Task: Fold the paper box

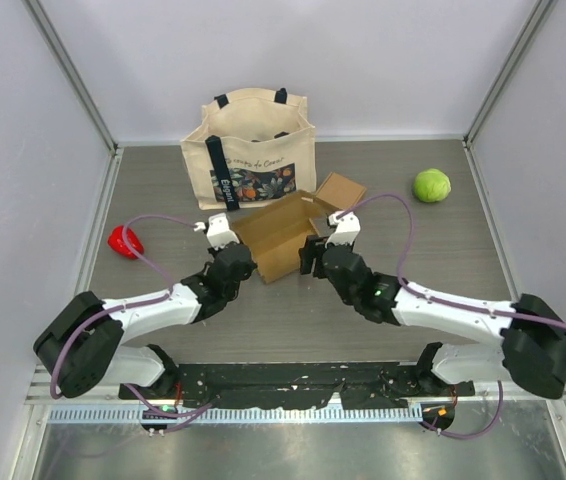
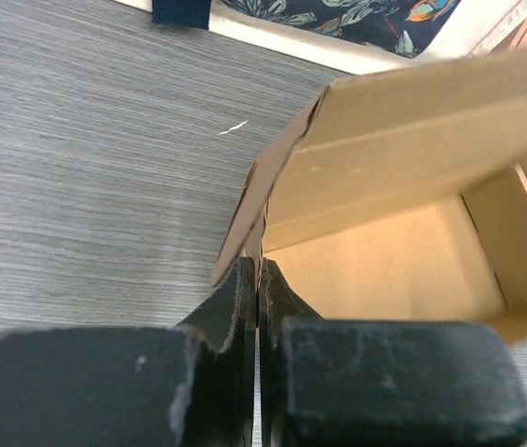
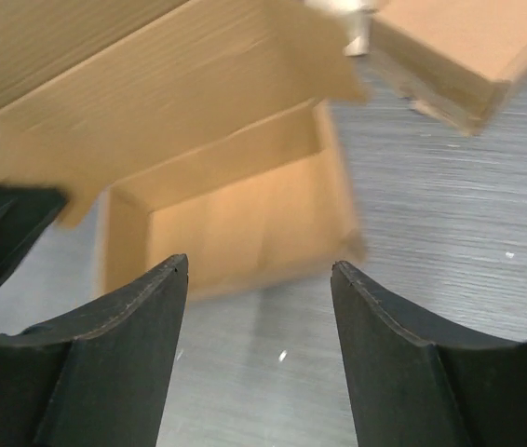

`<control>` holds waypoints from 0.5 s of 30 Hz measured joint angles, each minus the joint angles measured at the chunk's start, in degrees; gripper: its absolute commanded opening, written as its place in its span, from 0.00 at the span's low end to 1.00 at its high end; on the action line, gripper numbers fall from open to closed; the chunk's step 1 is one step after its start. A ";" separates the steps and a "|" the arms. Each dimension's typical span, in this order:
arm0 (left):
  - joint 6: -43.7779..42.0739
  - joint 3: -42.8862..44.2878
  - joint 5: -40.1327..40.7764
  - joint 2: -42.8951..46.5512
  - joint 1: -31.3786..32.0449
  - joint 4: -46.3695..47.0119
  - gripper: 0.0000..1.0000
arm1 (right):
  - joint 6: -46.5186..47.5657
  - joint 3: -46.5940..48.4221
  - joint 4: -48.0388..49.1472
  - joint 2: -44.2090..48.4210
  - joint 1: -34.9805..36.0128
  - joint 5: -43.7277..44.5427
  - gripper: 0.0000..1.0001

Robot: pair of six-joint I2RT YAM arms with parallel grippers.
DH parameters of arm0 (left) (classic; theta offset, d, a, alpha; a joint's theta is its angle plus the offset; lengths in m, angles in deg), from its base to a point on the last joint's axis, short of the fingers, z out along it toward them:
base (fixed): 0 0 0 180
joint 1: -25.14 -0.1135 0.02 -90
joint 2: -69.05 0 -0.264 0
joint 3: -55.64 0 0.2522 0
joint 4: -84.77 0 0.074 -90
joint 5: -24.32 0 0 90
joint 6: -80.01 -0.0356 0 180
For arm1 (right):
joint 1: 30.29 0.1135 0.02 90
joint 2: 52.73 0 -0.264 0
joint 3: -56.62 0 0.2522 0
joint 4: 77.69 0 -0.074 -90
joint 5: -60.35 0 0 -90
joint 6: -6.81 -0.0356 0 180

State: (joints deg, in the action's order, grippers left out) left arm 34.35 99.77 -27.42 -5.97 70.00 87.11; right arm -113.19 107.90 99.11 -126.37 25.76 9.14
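Your paper box (image 1: 281,238) sits open at the centre of the top view, on the desk (image 1: 443,250) just below the tote bag (image 1: 253,150). Your left claw (image 2: 259,279) is pinched together on the box's left wall, probably to anchor it while you fold. Your right claw (image 3: 259,270) stands apart, facing the open cavity from the lower right, seemingly ready to take a flap.

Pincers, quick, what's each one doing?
Left pincer: closed on a wall of the brown cardboard box.
Right pincer: open, holding nothing.
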 measured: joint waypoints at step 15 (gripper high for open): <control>-10.38 -0.04 -7.04 0.90 -0.02 0.94 0.00 | 16.06 -4.11 3.41 6.29 -27.02 -47.34 0.66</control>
State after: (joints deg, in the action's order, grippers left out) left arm 23.96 99.73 -34.46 -5.08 69.98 88.05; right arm -97.12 103.79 102.52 -120.08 -1.25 -38.21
